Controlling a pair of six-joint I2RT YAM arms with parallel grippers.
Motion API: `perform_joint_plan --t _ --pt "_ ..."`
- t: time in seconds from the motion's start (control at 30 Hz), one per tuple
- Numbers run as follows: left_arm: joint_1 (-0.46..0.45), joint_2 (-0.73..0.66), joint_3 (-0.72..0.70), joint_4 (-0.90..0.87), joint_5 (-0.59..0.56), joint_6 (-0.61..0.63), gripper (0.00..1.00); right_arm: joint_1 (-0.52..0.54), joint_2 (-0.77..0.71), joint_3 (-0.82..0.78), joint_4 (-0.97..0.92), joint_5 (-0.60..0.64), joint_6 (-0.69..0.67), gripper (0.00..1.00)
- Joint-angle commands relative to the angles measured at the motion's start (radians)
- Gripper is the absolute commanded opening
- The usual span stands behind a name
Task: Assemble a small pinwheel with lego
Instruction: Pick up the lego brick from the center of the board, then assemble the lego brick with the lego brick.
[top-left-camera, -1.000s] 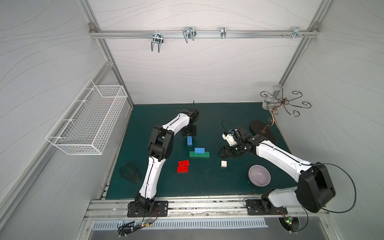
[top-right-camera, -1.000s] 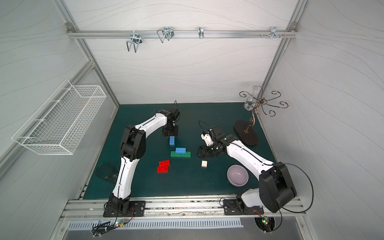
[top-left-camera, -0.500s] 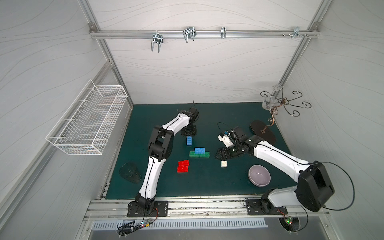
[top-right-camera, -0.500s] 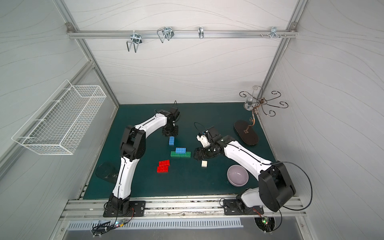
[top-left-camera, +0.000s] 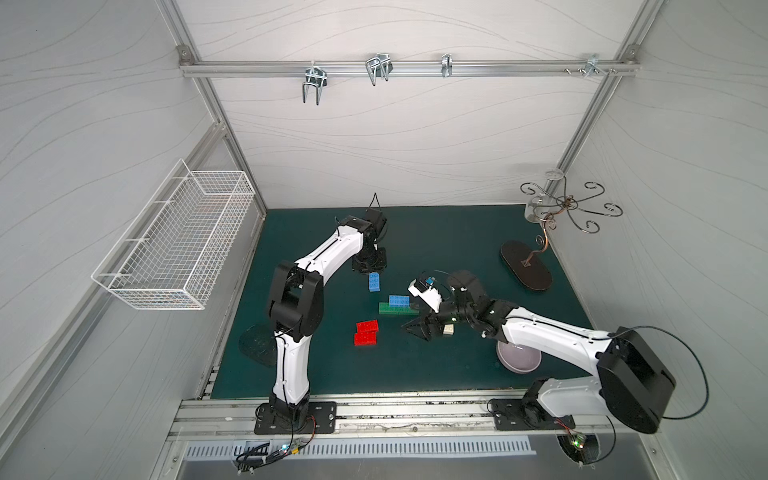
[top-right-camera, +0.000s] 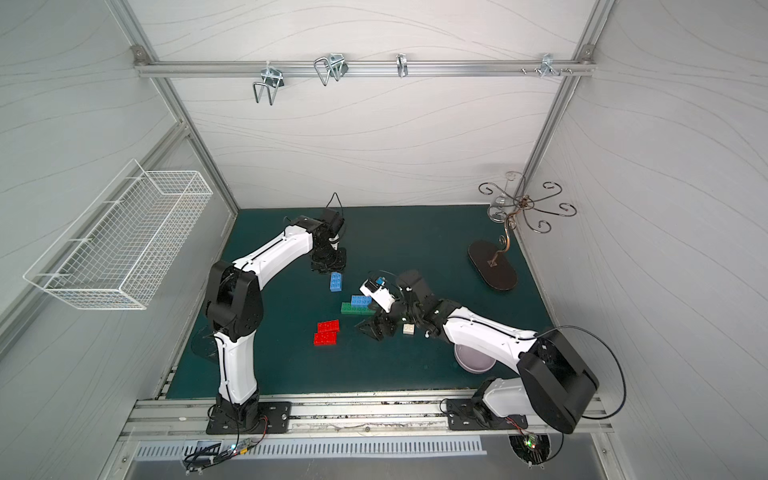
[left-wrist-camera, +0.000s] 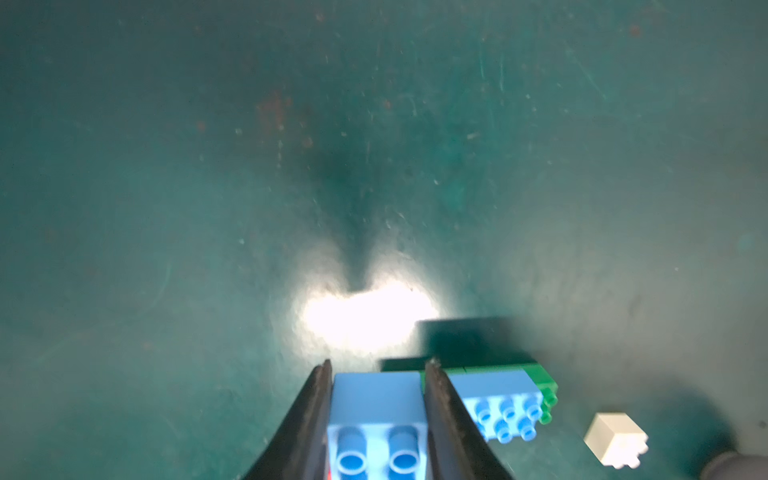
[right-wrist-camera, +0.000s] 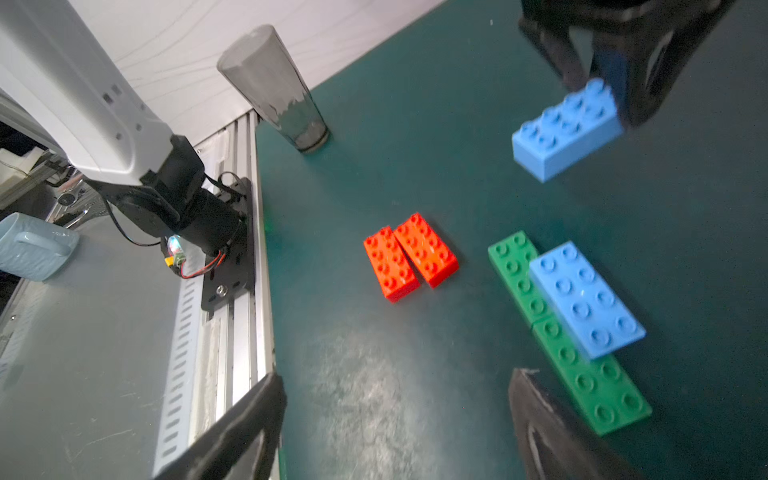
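so far, the stem looks begun: two green bricks (right-wrist-camera: 582, 376) are laid end to end on the surface (top-left-camera: 436, 232), and a blue brick (right-wrist-camera: 586, 299) appears to be seated across their joint. two red bricks (right-wrist-camera: 426, 249) are set side by side, and the white brick (top-right-camera: 409, 329) is left loose just beside the right gripper (right-wrist-camera: 395, 382); the blades and centre are judged yet to be joined. the left arm is stretched toward the far side, and the left gripper (left-wrist-camera: 379, 368) is clamped on one end of a second blue brick (left-wrist-camera: 376, 411); whether that brick is lifted cannot be told. the right arm is reached low toward the middle, its gripper held wide apart over bare surface beside the green bricks, nothing between its fingers
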Motion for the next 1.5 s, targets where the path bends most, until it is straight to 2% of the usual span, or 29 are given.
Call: perform_joint_plan --t 0.0,0.07,0.2,0.37,0.53,0.67,0.9,1.2,1.47 --pt "-0.020 -0.015 -0.045 0.021 0.024 -0.036 0.17 0.017 0.022 -0.012 0.158 -0.002 -0.115 0.88" --pt "-0.026 -0.010 -0.049 0.037 0.042 -0.053 0.17 0.016 0.039 0.014 0.140 0.012 -0.161 0.90" --pt "-0.050 -0.004 -0.059 0.058 0.023 -0.075 0.16 0.019 0.082 0.080 0.118 0.001 -0.138 0.92" --pt "-0.078 0.020 -0.035 0.061 -0.022 -0.081 0.16 0.059 0.092 0.024 0.144 0.044 -0.346 0.90" --pt "-0.085 0.030 -0.040 0.067 -0.030 -0.080 0.16 0.065 0.154 0.040 0.110 -0.011 -0.398 0.88" --pt "-0.097 0.048 -0.019 0.049 -0.059 -0.069 0.14 0.069 0.218 0.023 0.202 0.006 -0.386 0.89" --pt "-0.097 0.065 0.003 0.033 -0.055 -0.042 0.11 0.063 0.320 0.070 0.247 0.021 -0.385 0.89" --pt "-0.097 0.083 0.006 0.039 -0.055 -0.043 0.10 0.044 0.400 0.109 0.310 -0.032 -0.356 0.90" --pt "-0.098 0.073 -0.021 0.054 -0.042 -0.047 0.10 0.009 0.459 0.126 0.397 -0.014 -0.288 0.91"
